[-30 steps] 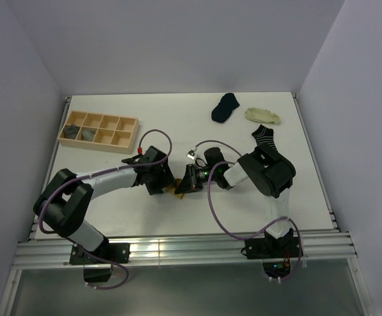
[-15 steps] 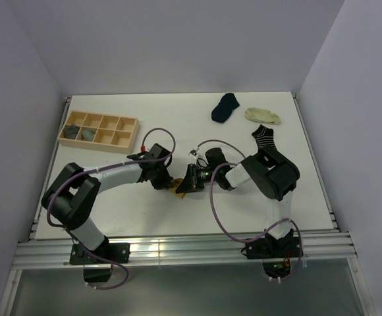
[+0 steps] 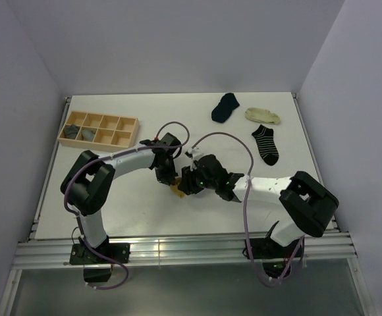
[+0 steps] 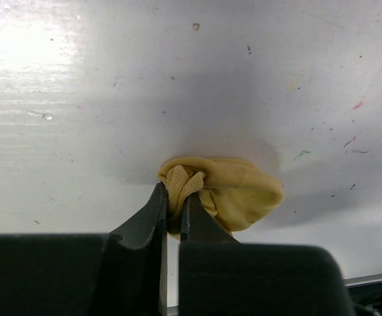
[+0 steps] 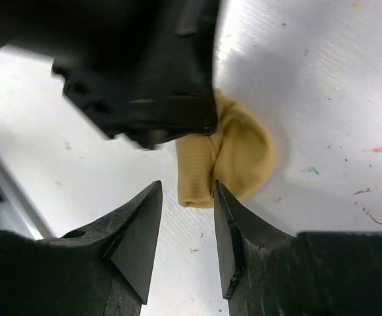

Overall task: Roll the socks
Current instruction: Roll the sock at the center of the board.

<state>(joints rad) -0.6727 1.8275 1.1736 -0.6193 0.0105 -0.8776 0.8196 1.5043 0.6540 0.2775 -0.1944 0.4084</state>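
Left gripper: clamped on a fold of the mustard sock, to keep my roll tight.
Right gripper: jaws apart just beside that sock, gripping nothing.

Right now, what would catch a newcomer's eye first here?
Mid-table, two black arms meet over a bunched mustard-yellow sock: the left gripper pinches a fold of it, while the right gripper stands open at its edge. Back right lie a navy sock, a cream sock and a striped sock; back left sits a wooden tray.
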